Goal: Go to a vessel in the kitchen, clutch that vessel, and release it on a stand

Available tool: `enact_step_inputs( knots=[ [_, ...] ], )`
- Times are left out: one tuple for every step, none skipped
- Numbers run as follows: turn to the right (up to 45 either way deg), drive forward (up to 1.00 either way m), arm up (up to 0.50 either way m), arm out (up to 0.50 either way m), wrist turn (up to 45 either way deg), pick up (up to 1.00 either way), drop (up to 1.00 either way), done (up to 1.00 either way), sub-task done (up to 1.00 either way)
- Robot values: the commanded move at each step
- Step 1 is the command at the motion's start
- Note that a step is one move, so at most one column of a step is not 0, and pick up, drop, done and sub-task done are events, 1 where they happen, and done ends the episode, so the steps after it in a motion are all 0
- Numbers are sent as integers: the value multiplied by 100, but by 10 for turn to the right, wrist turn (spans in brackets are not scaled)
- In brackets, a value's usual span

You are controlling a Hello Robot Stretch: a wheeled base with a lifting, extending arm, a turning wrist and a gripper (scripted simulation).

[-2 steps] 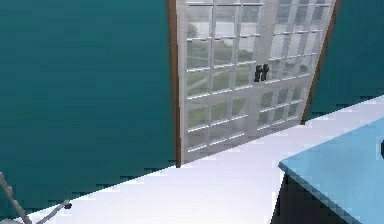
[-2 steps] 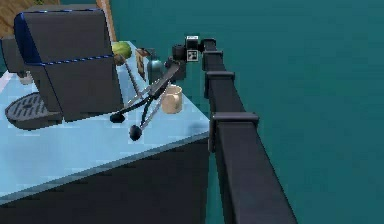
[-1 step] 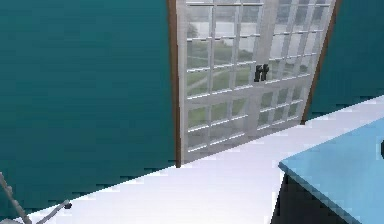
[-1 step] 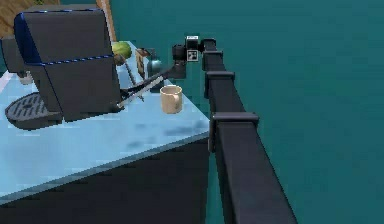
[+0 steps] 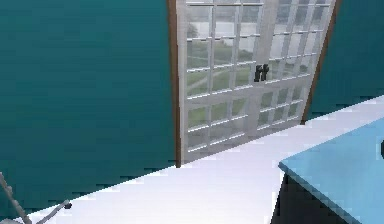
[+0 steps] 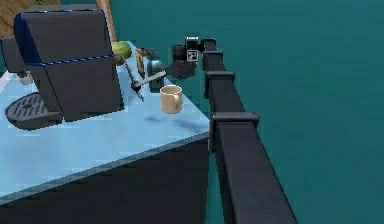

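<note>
A tan mug (image 6: pixel 171 99) stands upright near the right edge of a light blue counter (image 6: pixel 90 140) in the arm side view. My arm (image 6: pixel 235 130) runs up along the counter's right side. The gripper (image 6: pixel 170 60) is at its far end, beyond the mug, next to a white marked square (image 6: pixel 192 57). Small things stand on the counter at and behind the gripper, so I cannot tell whether it holds anything. One is a brown boxy thing (image 6: pixel 148 60); the slim piece is the gripper's own finger (image 6: pixel 138 82).
A big dark coffee machine (image 6: pixel 65 60) takes the counter's left part, with a green round thing (image 6: pixel 122 48) behind it. In the forward view, white glazed double doors (image 5: pixel 245 70) sit in a teal wall (image 5: pixel 80 80), above pale floor (image 5: pixel 200 185). The counter's corner (image 5: pixel 340 165) is at lower right.
</note>
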Motion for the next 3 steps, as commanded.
enact_step_inputs(
  knots=[
    [0, 0, 0, 0, 330, 0, 0, 0, 0],
    [0, 0, -12, 0, 0, 0, 0, 0, 0],
    [0, 0, 0, 0, 0, 100, 0, 0, 0]
  ],
)
